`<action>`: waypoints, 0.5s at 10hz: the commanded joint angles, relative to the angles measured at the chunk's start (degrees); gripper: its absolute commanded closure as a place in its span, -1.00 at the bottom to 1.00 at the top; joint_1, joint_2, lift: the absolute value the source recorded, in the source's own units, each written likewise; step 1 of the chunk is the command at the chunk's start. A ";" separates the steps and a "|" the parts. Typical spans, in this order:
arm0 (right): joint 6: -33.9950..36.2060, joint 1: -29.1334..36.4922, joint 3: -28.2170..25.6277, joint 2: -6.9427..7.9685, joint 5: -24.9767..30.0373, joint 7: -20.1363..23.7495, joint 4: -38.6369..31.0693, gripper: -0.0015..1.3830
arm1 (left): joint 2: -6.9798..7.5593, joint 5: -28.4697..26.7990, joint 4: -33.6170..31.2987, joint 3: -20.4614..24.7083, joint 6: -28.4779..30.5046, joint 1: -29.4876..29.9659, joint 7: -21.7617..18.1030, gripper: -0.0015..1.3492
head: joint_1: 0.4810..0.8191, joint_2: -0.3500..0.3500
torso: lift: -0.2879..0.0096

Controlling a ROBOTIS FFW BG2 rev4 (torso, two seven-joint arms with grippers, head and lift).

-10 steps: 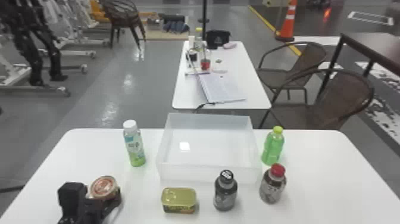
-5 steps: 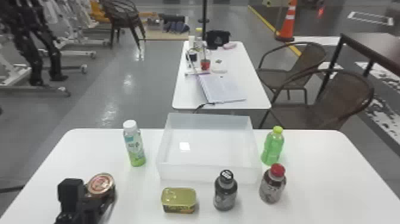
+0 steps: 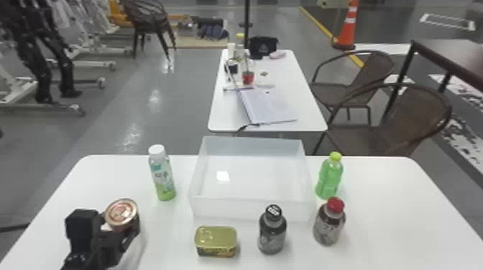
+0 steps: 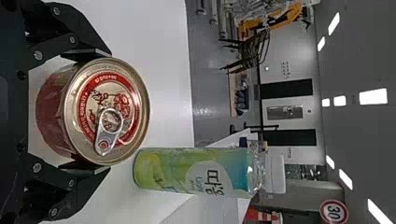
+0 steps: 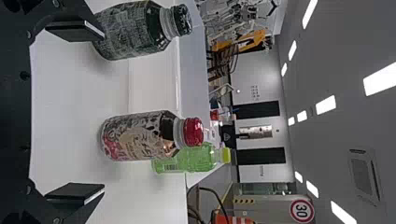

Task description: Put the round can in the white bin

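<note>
Left end effector (image 3: 120, 224), lower left in head view, clamps round can (image 3: 122, 211) between parted fingers (image 4: 84, 54), left wrist view exposing ring-pull (image 4: 105, 140), bottle (image 3: 162, 176) beside white bin (image 3: 248, 209).

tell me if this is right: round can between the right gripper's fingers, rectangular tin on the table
Left, not right: the left wrist view shows the round can between the fingers of the left gripper. The rectangular tin is indeed on the table.

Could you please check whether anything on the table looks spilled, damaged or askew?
Nothing stands out: the bottles stand upright, the bin looks straight, the can in the left gripper shows no dent, and I see no spill.
</note>
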 commanded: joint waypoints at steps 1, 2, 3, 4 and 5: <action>0.00 0.13 0.00 0.01 0.07 0.00 0.00 -0.78 | -0.29 -0.13 -6.91 -2.54 1.86 2.11 -0.01 0.16 | -0.60 0.00 | 0.26; 0.00 0.13 0.00 0.01 -0.02 0.00 0.00 -0.78 | -0.05 2.15 -9.11 -5.18 2.47 2.19 -0.01 0.16 | -0.60 0.00 | 0.26; 0.00 0.13 0.00 0.01 -0.02 0.00 0.00 -0.78 | 0.74 4.79 -10.25 -7.81 3.17 1.40 -0.01 0.16 | -0.60 0.00 | 0.26; 0.00 0.13 0.00 0.01 -0.02 0.00 0.00 -0.78 | 1.62 6.55 -10.69 -10.54 3.96 -0.09 -0.27 0.16 | -0.60 0.00 | 0.26; 0.00 0.13 0.00 0.01 -0.02 0.00 0.09 -0.78 | 2.67 8.04 -10.69 -12.38 4.84 -2.02 -1.50 0.16 | -0.60 0.00 | 0.26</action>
